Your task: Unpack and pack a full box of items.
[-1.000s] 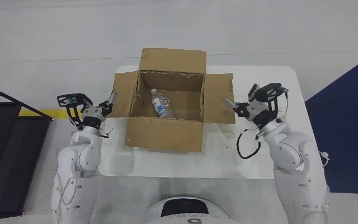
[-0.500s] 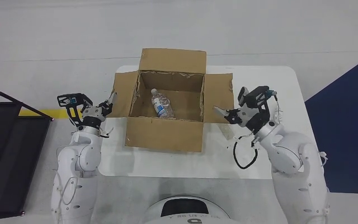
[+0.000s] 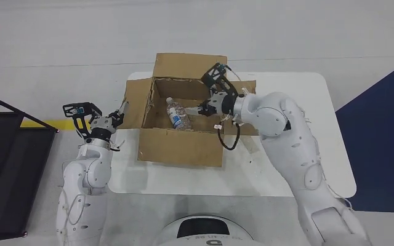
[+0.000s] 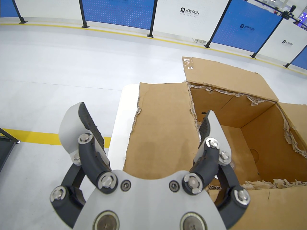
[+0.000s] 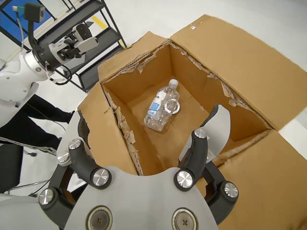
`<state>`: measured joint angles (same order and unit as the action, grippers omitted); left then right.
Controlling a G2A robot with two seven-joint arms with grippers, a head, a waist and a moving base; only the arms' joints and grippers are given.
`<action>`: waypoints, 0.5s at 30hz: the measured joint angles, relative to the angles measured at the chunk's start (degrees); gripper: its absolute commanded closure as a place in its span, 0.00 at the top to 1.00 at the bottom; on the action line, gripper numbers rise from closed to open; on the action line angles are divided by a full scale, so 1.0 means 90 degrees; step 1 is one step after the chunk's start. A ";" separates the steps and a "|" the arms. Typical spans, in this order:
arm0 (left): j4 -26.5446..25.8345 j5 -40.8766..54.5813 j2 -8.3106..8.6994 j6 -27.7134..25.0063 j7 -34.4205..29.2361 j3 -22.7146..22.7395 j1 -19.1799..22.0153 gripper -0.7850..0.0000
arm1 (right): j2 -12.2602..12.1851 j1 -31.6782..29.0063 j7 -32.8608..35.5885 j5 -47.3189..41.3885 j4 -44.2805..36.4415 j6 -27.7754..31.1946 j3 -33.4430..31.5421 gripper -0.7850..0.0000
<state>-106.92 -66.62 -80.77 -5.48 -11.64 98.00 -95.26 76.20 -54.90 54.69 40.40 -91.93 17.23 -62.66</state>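
Bottle (image 5: 160, 111) lies on its side on the floor of the box (image 5: 239, 60), cap toward the box's far wall. Right fingers (image 5: 219, 123) are spread open and empty over the box's opening, with the bottle below and between them, untouched. Left fingers (image 4: 69, 125) are also open, outside the box's left flap.

Risks, as I judge them: a finger snags the box's torn wall edge, or the smooth bottle rolls out of the pinch.

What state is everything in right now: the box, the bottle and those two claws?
cardboard box: open, flaps folded outward
bottle: lying on its side on the box floor, cap on
left gripper: open, empty, beside the box's flap
right gripper: open, empty, above the box's opening
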 measured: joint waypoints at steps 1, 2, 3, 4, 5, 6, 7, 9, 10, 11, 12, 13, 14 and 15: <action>0.0000 0.0000 0.0000 0.0000 0.0000 0.0000 0.0000 1.00 | 0.0059 0.0262 0.0024 -0.0050 0.0332 -0.0145 0.0216 1.00; 0.0000 0.0000 0.0000 0.0000 0.0000 0.0000 0.0000 1.00 | 0.0143 0.0582 0.0051 -0.0153 0.0777 -0.0292 0.0504 1.00; 0.0000 0.0000 0.0000 0.0000 0.0000 0.0000 0.0000 1.00 | 0.0208 0.0811 0.0059 -0.0196 0.1102 -0.0386 0.0714 1.00; 0.0000 0.0000 0.0000 0.0000 0.0000 0.0000 0.0000 1.00 | 0.0274 0.1020 0.0060 -0.0202 0.1410 -0.0484 0.0925 1.00; 0.0000 0.0000 0.0000 0.0000 0.0000 0.0000 0.0000 1.00 | 0.0367 0.1251 0.0061 -0.0235 0.1764 -0.0588 0.1209 1.00; 0.0000 0.0000 0.0000 0.0000 0.0000 0.0000 0.0000 1.00 | 0.0439 0.1393 0.0074 -0.0288 0.1987 -0.0642 0.1419 1.00; 0.0000 0.0000 0.0000 0.0000 0.0000 0.0000 0.0000 1.00 | 0.0510 0.1516 0.0088 -0.0326 0.2188 -0.0697 0.1619 1.00; 0.0000 0.0000 0.0000 0.0000 0.0000 0.0000 0.0000 1.00 | 0.0666 0.1756 0.0122 -0.0301 0.2613 -0.0871 0.2051 1.00; 0.0000 0.0000 0.0000 0.0000 0.0000 0.0000 0.0000 1.00 | 0.0734 0.1847 0.0128 -0.0327 0.2792 -0.0926 0.2207 1.00; 0.0000 0.0000 0.0000 0.0000 0.0000 0.0000 0.0000 1.00 | 0.0822 0.1965 0.0133 -0.0406 0.3043 -0.0951 0.2382 0.98; 0.0000 0.0000 0.0000 0.0000 0.0000 0.0000 0.0000 1.00 | 0.0886 0.2051 0.0117 -0.0441 0.3236 -0.0983 0.2496 0.95; 0.0000 0.0000 0.0000 0.0000 0.0000 0.0000 0.0000 1.00 | 0.0948 0.2129 0.0077 -0.0445 0.3420 -0.1046 0.2606 0.95; 0.0000 0.0000 0.0000 0.0000 0.0000 0.0000 0.0000 1.00 | 0.1034 0.2212 0.0011 -0.0432 0.3644 -0.1142 0.2750 0.90; 0.0000 0.0000 0.0000 0.0000 0.0000 0.0000 0.0000 1.00 | 0.1096 0.2270 -0.0045 -0.0411 0.3807 -0.1218 0.2851 0.90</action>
<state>-106.92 -66.62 -80.77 -5.48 -11.64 98.00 -95.26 86.06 -34.47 54.28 36.70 -57.67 6.27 -37.00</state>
